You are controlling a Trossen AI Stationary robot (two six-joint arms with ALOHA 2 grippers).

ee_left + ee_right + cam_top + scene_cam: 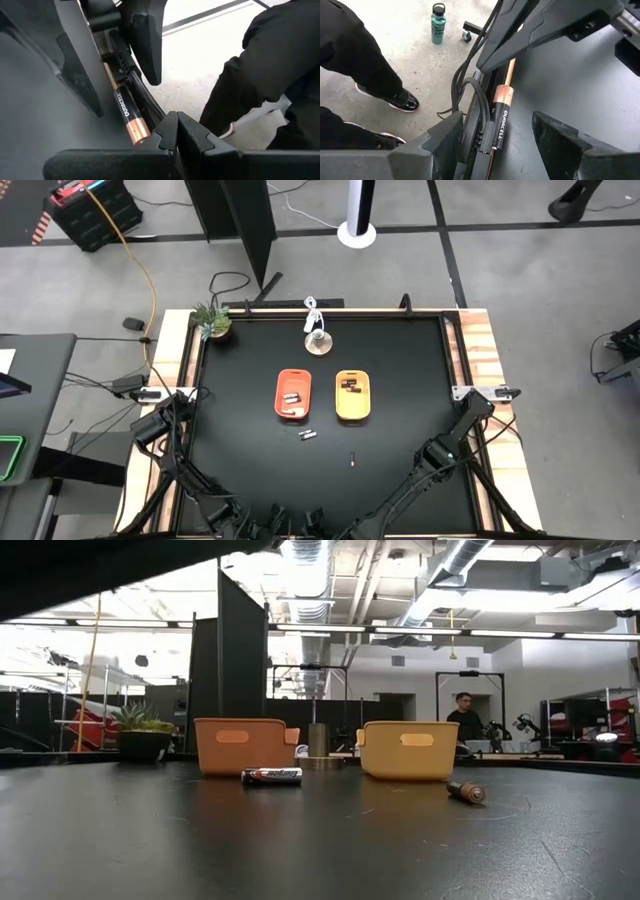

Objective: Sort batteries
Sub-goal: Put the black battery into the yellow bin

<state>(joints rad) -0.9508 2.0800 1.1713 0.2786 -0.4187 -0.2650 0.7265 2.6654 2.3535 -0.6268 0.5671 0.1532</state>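
Three batteries lie loose on the black worktop: two silvery ones with dark ends side by side just in front of the orange tray, and a dark one farther forward, nearer the yellow tray's side. The overhead camera shows more inside the trays: a couple of pale batteries in the orange one and dark ones in the yellow one. The table-level camera cannot see into either tray; it shows only their walls, with one silvery battery lying lengthwise before the orange one and the dark battery end-on, off to the yellow one's right.

Only the wrist cameras show a black-and-copper battery lying along the worktop's edge rail by some cables. The left claw is clenched, its tips touching, holding nothing. The right claw is released, fingers spread wide either side of that same battery.

A potted plant sits at the far left corner, a small metal cylinder stands behind the trays. Beyond the edge, a person's dark trouser legs and shoes and a teal bottle stand on the concrete floor.
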